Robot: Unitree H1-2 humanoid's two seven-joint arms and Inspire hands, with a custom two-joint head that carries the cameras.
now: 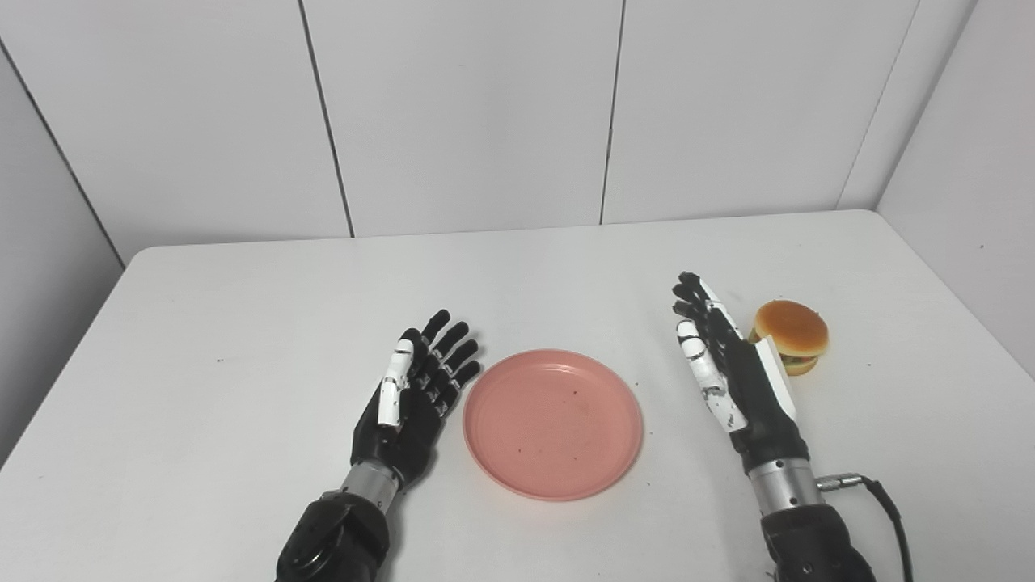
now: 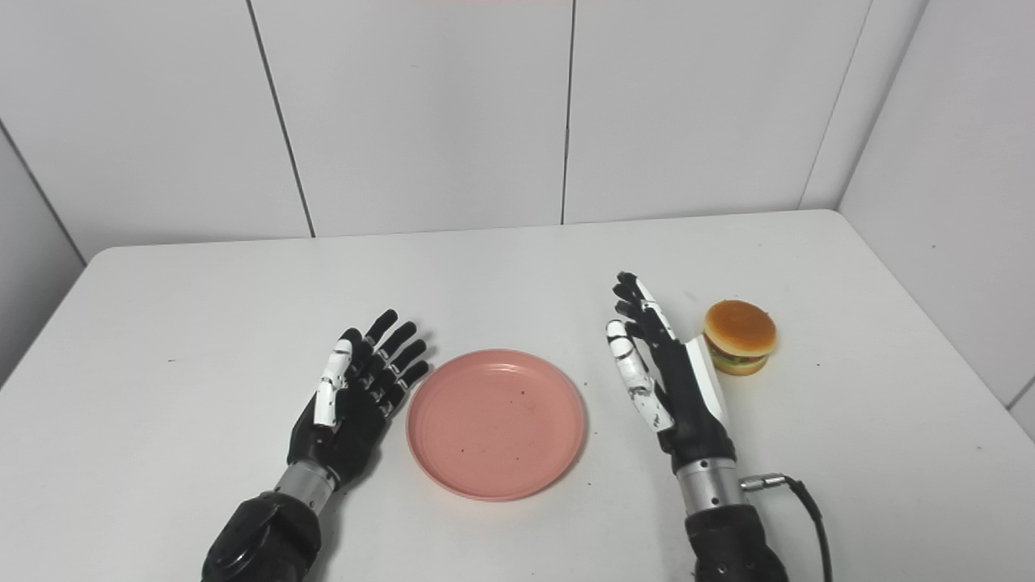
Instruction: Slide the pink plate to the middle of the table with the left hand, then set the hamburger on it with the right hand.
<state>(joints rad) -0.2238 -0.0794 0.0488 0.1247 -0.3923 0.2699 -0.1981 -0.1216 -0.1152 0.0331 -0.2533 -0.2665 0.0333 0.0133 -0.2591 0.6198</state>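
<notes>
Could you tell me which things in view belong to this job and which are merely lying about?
Belonging to the job:
pink plate
hamburger
left hand, open
right hand, open

Just there:
table
cable at the right wrist

Paired head views, angled down, table (image 1: 242, 323) shared

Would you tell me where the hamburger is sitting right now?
In both head views the hamburger rests on the table's right side, just right of the open right hand, well apart from the pink plate.
</notes>
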